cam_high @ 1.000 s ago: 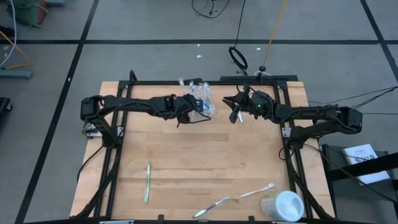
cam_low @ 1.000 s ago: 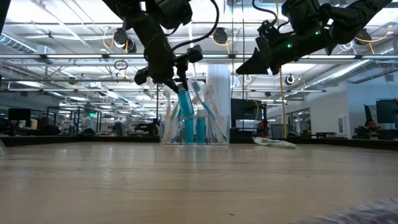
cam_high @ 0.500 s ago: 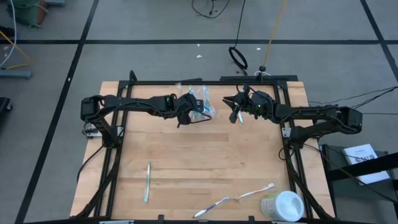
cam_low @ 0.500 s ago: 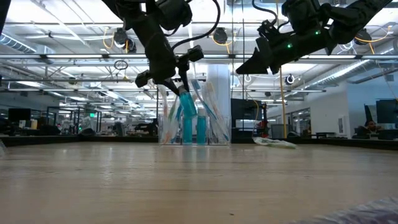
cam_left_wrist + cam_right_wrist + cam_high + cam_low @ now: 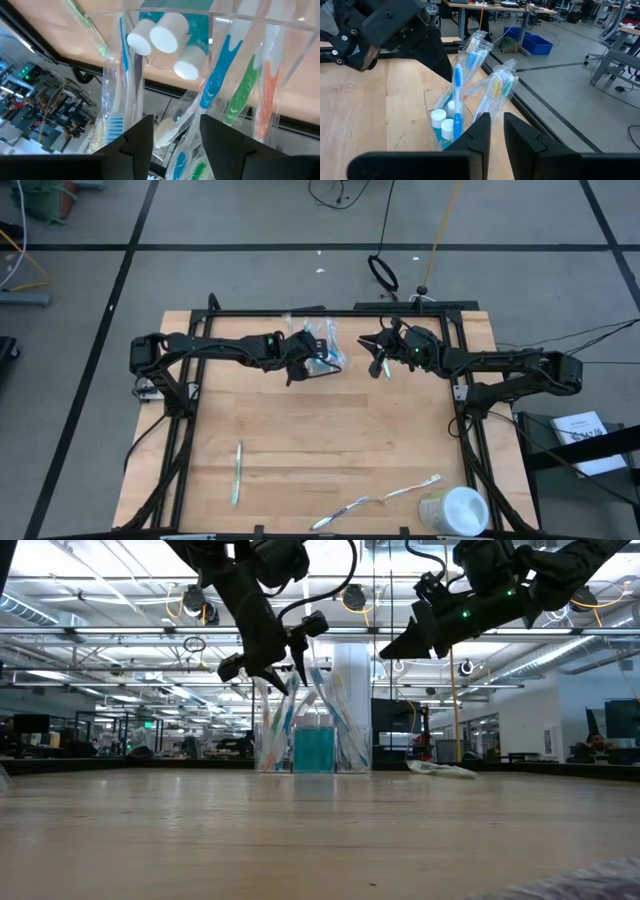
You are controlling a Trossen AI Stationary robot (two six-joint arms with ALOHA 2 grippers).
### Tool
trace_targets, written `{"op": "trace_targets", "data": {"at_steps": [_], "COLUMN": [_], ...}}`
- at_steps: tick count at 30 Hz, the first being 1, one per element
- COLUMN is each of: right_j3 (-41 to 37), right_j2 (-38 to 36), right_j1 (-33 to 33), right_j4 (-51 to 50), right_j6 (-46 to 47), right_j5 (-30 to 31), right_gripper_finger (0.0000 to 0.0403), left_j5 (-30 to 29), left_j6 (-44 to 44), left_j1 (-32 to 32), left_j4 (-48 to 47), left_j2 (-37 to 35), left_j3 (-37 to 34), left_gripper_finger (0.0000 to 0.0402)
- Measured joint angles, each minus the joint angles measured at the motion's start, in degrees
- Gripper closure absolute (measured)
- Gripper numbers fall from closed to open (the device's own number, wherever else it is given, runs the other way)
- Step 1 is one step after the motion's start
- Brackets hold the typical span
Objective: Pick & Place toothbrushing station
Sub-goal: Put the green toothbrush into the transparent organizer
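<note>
The clear plastic cup (image 5: pixel 322 346) stands at the table's far middle, and its wall shows in the low view (image 5: pixel 352 752). It holds several wrapped pastel toothbrushes (image 5: pixel 218 84), heads up, and three blue toothpaste tubes (image 5: pixel 314 750) with white caps (image 5: pixel 165 38) up. My left gripper (image 5: pixel 282 672) hangs open and empty just above the cup's left rim, seen in its own wrist view (image 5: pixel 176 122). My right gripper (image 5: pixel 393 647) is shut and empty, in the air right of the cup (image 5: pixel 497 120).
One toothbrush (image 5: pixel 237 473) lies at the near left. Two more (image 5: pixel 378 499) lie near the front edge, beside a larger white cup (image 5: pixel 455 510) standing upright. A wrapped thing (image 5: pixel 440 770) lies on the table right of the clear cup. The table's middle is bare wood.
My left gripper held a blue toothpaste tube slanted over the clear cup, then opened and let it go. The tube has dropped into the cup and now stands beside the other two. My right gripper has kept still.
</note>
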Motion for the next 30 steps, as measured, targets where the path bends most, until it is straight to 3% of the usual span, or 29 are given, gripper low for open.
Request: {"op": "trace_targets", "data": {"at_steps": [6, 17, 23, 30], "right_j3": [0.0, 0.0, 0.0, 0.0], "right_j2": [0.0, 0.0, 0.0, 0.0], "right_j1": [0.0, 0.0, 0.0, 0.0], "right_j4": [0.0, 0.0, -1.0, -1.8], "right_j6": [0.0, 0.1, 0.1, 3.8], "right_j5": [0.0, 0.0, 0.0, 0.0], "right_gripper_finger": [0.0360, 0.0360, 0.0360, 0.0360], "left_j5": [0.0, 1.3, 2.7, 8.5], "left_j6": [-7.4, -42.9, -71.5, -116.6], "left_j1": [-0.2, -6.1, -8.6, -10.8], "left_j4": [0.0, -0.4, -5.7, -22.1], "left_j2": [0.0, -3.6, -11.0, -16.9], "left_j3": [0.0, 3.2, 4.2, 4.3], "left_gripper_finger": [0.0234, 0.0234, 0.0233, 0.0233]}}
